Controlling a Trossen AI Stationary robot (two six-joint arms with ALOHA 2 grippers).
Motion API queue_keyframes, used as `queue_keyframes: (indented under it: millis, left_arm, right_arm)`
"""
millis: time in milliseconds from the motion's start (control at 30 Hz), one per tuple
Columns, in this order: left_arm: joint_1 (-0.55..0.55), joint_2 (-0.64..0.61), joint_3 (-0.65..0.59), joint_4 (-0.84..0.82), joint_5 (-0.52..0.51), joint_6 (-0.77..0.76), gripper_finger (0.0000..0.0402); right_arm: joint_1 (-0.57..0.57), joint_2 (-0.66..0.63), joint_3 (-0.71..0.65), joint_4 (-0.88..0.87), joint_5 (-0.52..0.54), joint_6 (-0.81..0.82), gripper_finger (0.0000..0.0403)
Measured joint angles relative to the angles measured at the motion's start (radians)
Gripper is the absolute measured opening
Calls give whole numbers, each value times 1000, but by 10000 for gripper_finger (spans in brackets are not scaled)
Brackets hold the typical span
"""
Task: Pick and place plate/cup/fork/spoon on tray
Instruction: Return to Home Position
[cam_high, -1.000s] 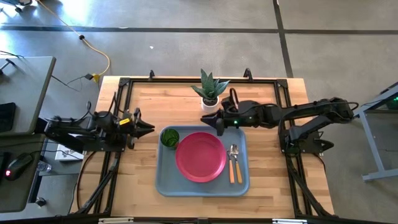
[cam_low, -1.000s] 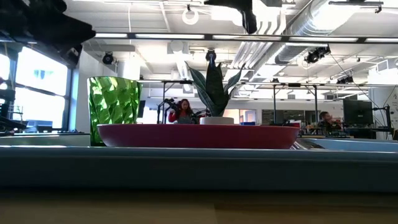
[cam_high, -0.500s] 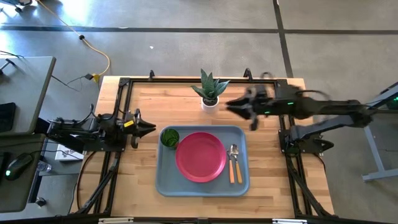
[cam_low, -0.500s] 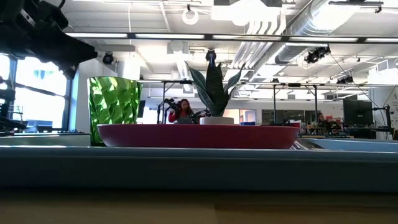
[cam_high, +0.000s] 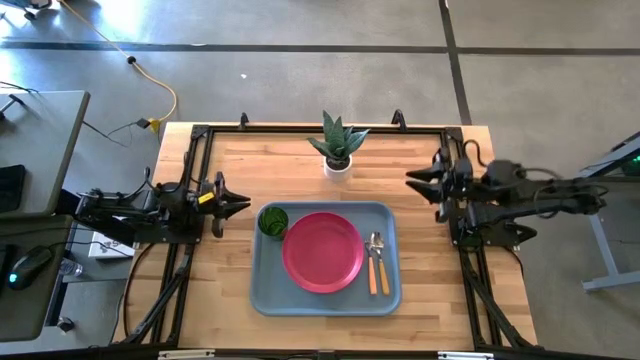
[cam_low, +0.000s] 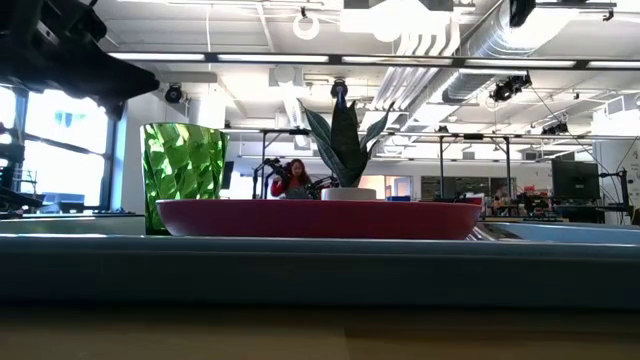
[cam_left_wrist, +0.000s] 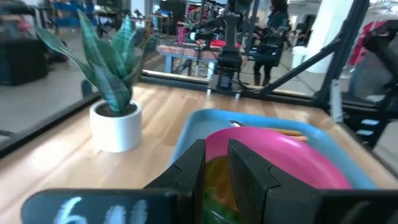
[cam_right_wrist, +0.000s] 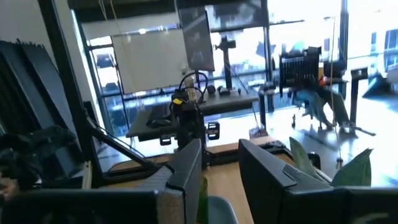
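The grey-blue tray (cam_high: 270, 285) lies in the middle of the table. On it rest the pink-red plate (cam_high: 322, 251), the green cup (cam_high: 272, 221) at its far left corner, and the spoon (cam_high: 376, 246) and the fork (cam_high: 384, 272) side by side on its right. My left gripper (cam_high: 243, 205) hangs at the table's left edge, open by a narrow gap and empty, pointing at the cup. My right gripper (cam_high: 410, 180) hangs at the table's right edge, open and empty, pointing left. The low view shows the cup (cam_low: 183, 176) and the plate (cam_low: 318, 218) behind the tray's rim (cam_low: 300, 270).
A white pot with a spiky green plant (cam_high: 338, 148) stands at the table's far middle, behind the tray. A black metal frame (cam_high: 300, 130) runs along the table's edges. People and desks show in the room beyond the table.
My right gripper has drawn back from over the tray's far edge toward the table's right edge, rising on the way. The dishes on the tray have stayed where they were.
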Motion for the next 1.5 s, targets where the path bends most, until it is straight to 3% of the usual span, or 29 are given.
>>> queue_keyframes:
  millis: [100,233,667,1500]
  left_arm:
    - [0,0,0,0,-28,26,58]
    - [0,0,0,0,-64,25,58]
    - [0,0,0,-2,-75,25,58]
    - [0,0,1,-2,-75,25,58]
  right_arm:
    - [0,-76,-148,124,18,-32,98]
    - [0,-159,-279,126,74,0,98]
    - [0,-269,-546,225,71,125,98]
    - [0,-268,-556,165,71,133,98]
